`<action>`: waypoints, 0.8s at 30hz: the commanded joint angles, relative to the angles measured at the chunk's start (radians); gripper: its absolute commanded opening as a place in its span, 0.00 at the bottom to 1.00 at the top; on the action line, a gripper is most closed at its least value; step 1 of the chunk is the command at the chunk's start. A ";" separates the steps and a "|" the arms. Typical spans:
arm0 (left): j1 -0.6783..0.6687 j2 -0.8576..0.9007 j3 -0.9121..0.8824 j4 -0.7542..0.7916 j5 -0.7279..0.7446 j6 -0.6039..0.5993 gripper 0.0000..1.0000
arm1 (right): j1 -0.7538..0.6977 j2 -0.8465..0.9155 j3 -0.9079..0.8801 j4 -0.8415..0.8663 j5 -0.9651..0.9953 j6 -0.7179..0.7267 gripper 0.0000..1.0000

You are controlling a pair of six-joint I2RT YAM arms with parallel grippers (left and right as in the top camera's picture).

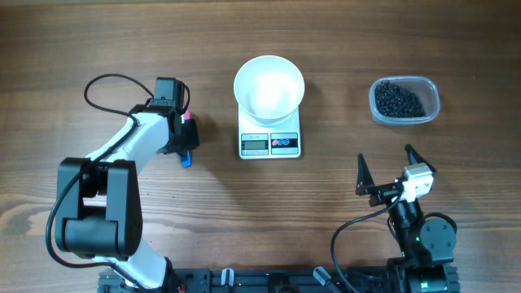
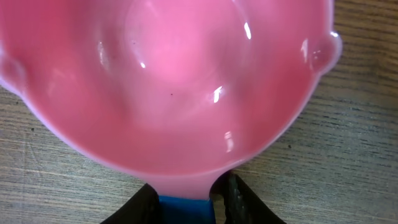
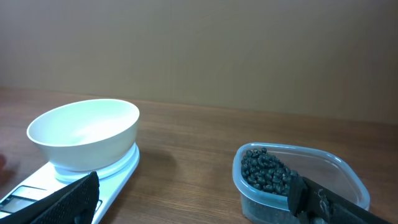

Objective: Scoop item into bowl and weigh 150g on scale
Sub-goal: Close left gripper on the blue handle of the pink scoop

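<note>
The pink scoop fills the left wrist view, empty, bowl side up over the wood. My left gripper is part open around its blue handle, one black finger on each side. From overhead the left gripper sits left of the scale, with the scoop's blue handle poking out below it. The white bowl stands empty on the scale. The item, black beads, lies in a clear tub. My right gripper stands open and empty at the front right, below the tub.
The clear tub holding the beads is right of the bowl and scale in the right wrist view, with bare wood between them. A black cable loops beside the left arm.
</note>
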 commanded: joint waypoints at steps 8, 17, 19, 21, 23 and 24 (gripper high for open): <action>0.006 0.023 -0.030 0.006 -0.079 -0.097 0.34 | -0.003 -0.007 0.000 0.005 0.020 0.019 1.00; 0.006 0.023 -0.030 0.019 -0.072 -0.102 0.32 | -0.003 -0.007 0.000 0.005 0.021 0.019 1.00; 0.006 0.023 -0.030 0.017 -0.030 -0.102 0.29 | -0.003 -0.007 0.000 0.005 0.020 0.019 1.00; 0.006 0.023 -0.030 0.017 0.004 -0.102 0.27 | -0.003 -0.007 0.000 0.005 0.020 0.019 1.00; 0.006 0.023 -0.030 0.012 0.004 -0.102 0.25 | -0.003 -0.007 0.000 0.005 0.021 0.019 1.00; 0.006 0.023 -0.030 0.005 0.004 -0.102 0.22 | -0.003 -0.007 0.000 0.005 0.021 0.019 1.00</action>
